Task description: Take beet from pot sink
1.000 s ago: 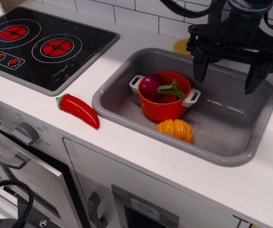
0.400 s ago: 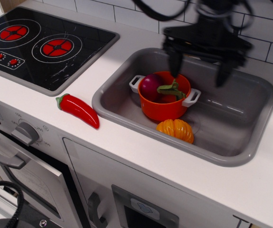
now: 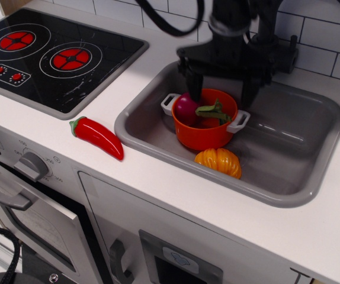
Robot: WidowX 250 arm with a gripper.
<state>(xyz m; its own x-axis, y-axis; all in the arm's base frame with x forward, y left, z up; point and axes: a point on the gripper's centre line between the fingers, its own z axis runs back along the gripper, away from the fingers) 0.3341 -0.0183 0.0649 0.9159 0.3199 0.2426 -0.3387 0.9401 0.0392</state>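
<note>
end effector (image 3: 222, 89): shifted leftward across the sink since the earlier frames, now hanging directly over the pot, fingers spread wide and holding nothing; one dark finger (image 3: 193, 87) is dipping at the pot's left rim beside the beet, the other at the right rim.
beet (image 3: 187, 108): sitting inside the pot (image 3: 204, 134), left side, green stem pointing right.
sink (image 3: 288, 177): grey basin set in the white counter (image 3: 176, 183); the pot is standing in it.
orange ribbed toy (image 3: 218, 161): lying in the sink, touching the pot's front.
red chili pepper (image 3: 96, 137): lying on the counter, left of the sink.
stove top (image 3: 45, 56): far left.
</note>
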